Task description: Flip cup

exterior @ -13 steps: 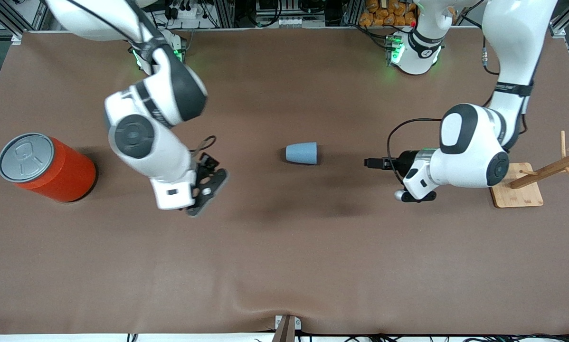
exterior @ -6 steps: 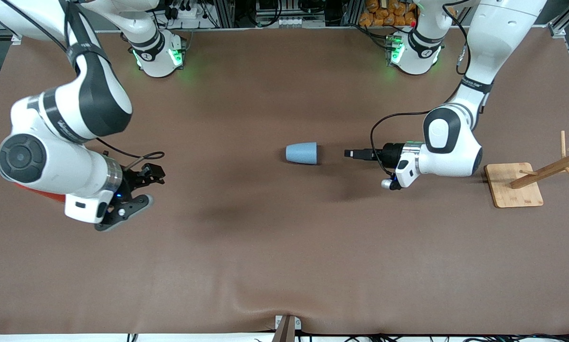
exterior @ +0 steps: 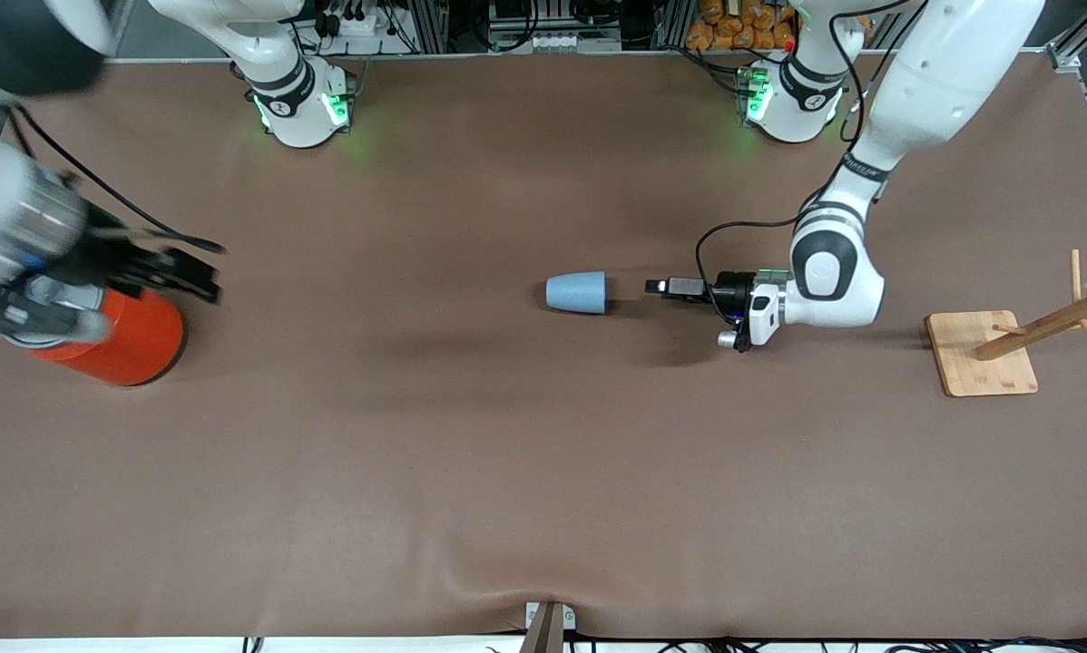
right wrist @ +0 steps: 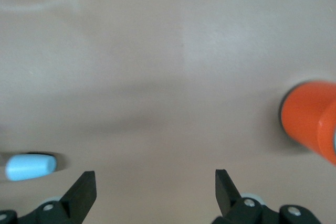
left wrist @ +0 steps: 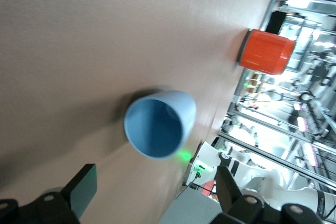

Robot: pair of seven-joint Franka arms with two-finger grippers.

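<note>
At the centre of the front view we are seeing the cup [exterior: 577, 292] lying on its side on the tabletop [exterior: 543, 472], its open mouth facing the left claw [exterior: 657, 287], which is hanging just beside it with fingers spread wide. At the frame's left edge the right claw [exterior: 200, 277] is blurring over the orange can [exterior: 131, 340], fingers apart, partly hiding it.

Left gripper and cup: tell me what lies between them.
Nothing: only bare table separates the open left gripper from the cup, which lies on its side, mouth toward the gripper. The front and left wrist views both show it.
</note>
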